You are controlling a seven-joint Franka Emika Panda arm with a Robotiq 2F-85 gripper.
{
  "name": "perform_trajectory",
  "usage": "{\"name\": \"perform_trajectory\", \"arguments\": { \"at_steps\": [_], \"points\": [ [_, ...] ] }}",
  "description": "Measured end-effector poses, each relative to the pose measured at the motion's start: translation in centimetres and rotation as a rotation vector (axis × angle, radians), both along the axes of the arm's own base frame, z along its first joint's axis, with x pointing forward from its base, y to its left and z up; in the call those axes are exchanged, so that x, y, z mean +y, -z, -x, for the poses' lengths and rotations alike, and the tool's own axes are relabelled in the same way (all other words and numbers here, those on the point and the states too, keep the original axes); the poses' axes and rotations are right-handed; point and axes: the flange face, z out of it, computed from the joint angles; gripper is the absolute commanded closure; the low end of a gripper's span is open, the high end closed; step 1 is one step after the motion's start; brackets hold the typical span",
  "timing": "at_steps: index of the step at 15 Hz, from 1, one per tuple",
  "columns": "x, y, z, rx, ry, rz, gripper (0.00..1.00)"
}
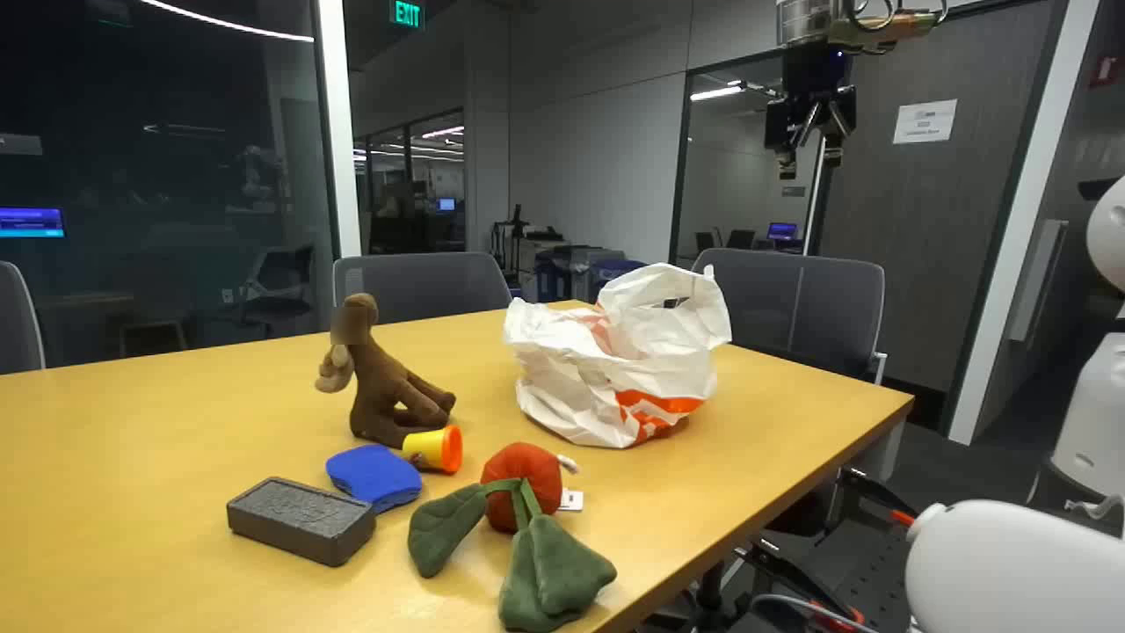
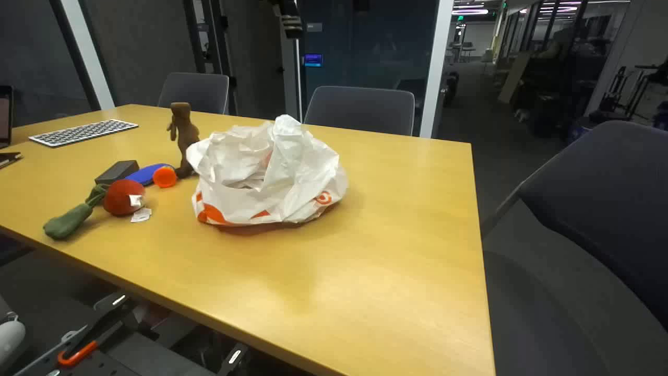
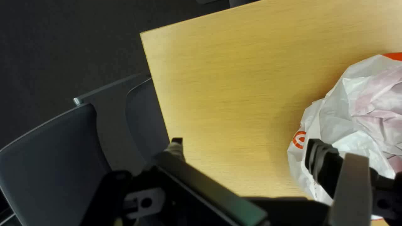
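Gripper (image 1: 809, 164) hangs, in an exterior view, higher than the white bag (image 1: 606, 378) on the table (image 1: 756, 413), its fingers (image 1: 834, 156) apart and holding nothing. I think a lowered finger could hook the bag's handle (image 1: 668, 280) and drag it, because this thin plastic stands up loosely. In an exterior view, a keyboard (image 2: 83, 133), which appears nowhere else, lies well apart from the bag. Wrist view misses it, but alone looks from above into the bag.
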Motion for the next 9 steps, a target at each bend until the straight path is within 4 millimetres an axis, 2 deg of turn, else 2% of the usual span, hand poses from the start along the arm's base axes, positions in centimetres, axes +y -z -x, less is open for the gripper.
{"name": "perform_trajectory", "arguments": {
  "at_steps": [3, 9],
  "points": [
    [-0.01, -0.77, -0.01, -0.017, 0.000, 0.004, 0.00],
    [0.00, -0.87, 0.04, -0.019, 0.000, 0.004, 0.00]
  ]
}}
